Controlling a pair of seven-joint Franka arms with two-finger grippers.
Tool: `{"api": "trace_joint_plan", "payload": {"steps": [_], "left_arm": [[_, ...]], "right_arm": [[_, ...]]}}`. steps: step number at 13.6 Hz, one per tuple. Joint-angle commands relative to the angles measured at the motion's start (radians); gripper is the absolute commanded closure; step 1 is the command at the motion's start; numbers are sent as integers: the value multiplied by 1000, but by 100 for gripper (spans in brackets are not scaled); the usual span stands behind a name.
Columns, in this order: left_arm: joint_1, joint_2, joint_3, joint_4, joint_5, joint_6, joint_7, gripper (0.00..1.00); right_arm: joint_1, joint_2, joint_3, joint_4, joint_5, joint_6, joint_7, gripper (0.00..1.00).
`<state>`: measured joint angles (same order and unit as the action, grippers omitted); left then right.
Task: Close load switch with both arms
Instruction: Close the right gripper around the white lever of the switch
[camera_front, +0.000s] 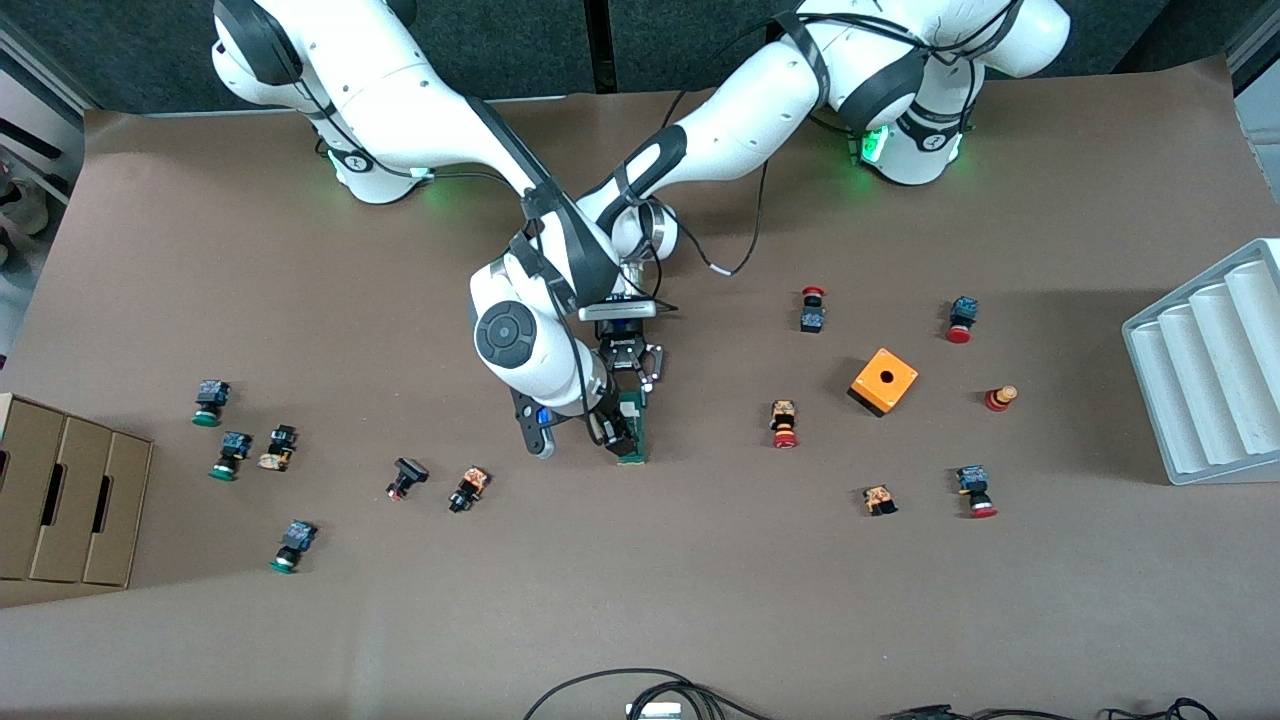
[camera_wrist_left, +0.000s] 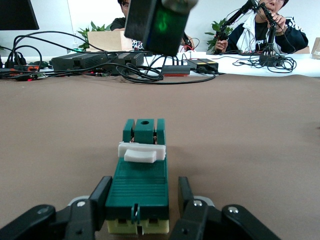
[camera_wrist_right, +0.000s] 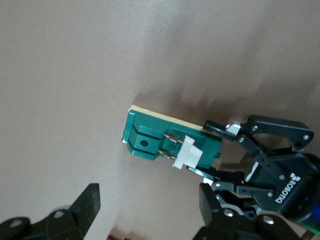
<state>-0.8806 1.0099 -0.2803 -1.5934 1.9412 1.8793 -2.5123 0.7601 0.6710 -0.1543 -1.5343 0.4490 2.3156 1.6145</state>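
You have both arms reaching to the middle of the brown table (camera_front: 700, 600), the right arm (camera_front: 420, 110) from its base at one end and the left arm (camera_front: 760, 110) from the other. The load switch (camera_front: 632, 430) lies flat on the table between them, near the centre. Your left gripper (camera_wrist_left: 142, 207) is down at table level on the switch's end farther from the front camera, its fingers (camera_wrist_left: 100, 195) closing on the two long sides of the green body, not yet clamping it. Your right gripper (camera_wrist_right: 145, 205) hovers just above the switch with its fingers (camera_wrist_right: 90, 200) spread wide apart, touching nothing. The switch's white sliding piece (camera_wrist_left: 142, 152) sits across the body, just ahead of the left gripper's fingertips and under the right gripper. Toward the right arm's end of the table from the grippers sits an orange cube (camera_front: 884, 381), with small push buttons (camera_front: 784, 424) scattered at both sides.
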Motion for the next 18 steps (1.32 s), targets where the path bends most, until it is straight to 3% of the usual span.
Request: {"api": "trace_joint_plan", "payload": {"steps": [1, 18], "left_arm": [[-5, 15, -4, 18, 15, -19, -7, 42], [-5, 15, -4, 17, 13, -17, -3, 42]], "right_arm": [[13, 24, -11, -7, 14, 44, 4, 15], [71, 19, -1, -159, 17, 196, 79, 44]]}}
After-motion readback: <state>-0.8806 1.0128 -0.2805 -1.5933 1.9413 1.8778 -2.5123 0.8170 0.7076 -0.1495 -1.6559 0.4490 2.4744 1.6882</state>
